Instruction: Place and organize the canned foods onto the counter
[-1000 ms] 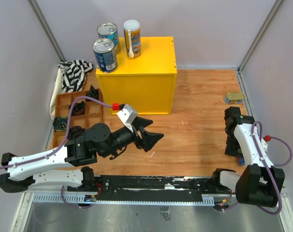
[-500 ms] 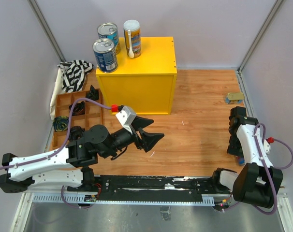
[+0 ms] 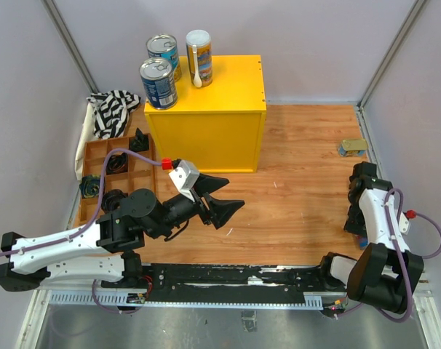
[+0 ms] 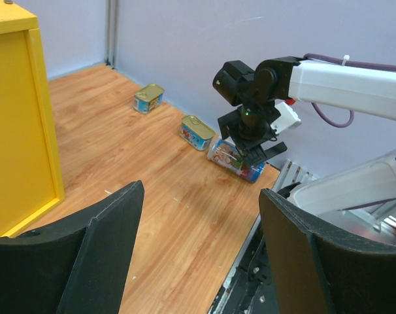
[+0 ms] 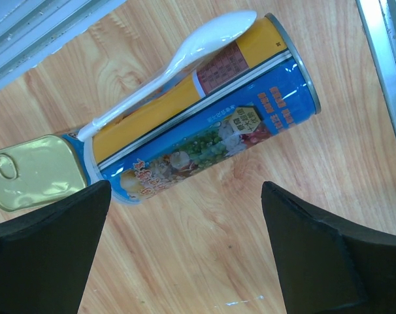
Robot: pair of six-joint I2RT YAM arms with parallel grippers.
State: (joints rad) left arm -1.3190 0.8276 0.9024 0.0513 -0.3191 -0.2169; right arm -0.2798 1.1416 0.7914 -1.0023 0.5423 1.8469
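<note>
You had the wooden table (image 3: 300, 182) under everything, with the yellow counter (image 3: 206, 127) standing at its far side, left of centre.

Your left gripper (image 3: 235, 193) hung high over the middle of the table, in front of the counter. Its jaws stood partly apart with nothing between them; the left wrist view showed the gap empty.

Your right gripper (image 4: 257, 152) pointed down at the table's right edge. Its jaws were spread wide and gripped nothing.

Left of the counter lay the brown compartment tray (image 3: 97, 156), with a striped cloth (image 3: 113, 110) behind it.

On the counter's top, at its left end, you had three cans upright:
- One wide blue-labelled can (image 3: 159, 82) stood at the front corner.
- The other wide can (image 3: 164, 52) stood just behind it.
- A slim white-lidded can (image 3: 199, 57) stood beside that one, to the right.

The second slim can (image 5: 204, 124) lay on its side on the table, right below your right gripper and not touched by its fingers (image 5: 48, 252). A white spoon (image 5: 178, 55) was fixed along its side.

One gold tin (image 5: 34, 171) lay just beside that can's lid end. I could not tell whether they touched. The other gold tin (image 3: 352, 147) sat farther back along the right wall, apart from both.
</note>
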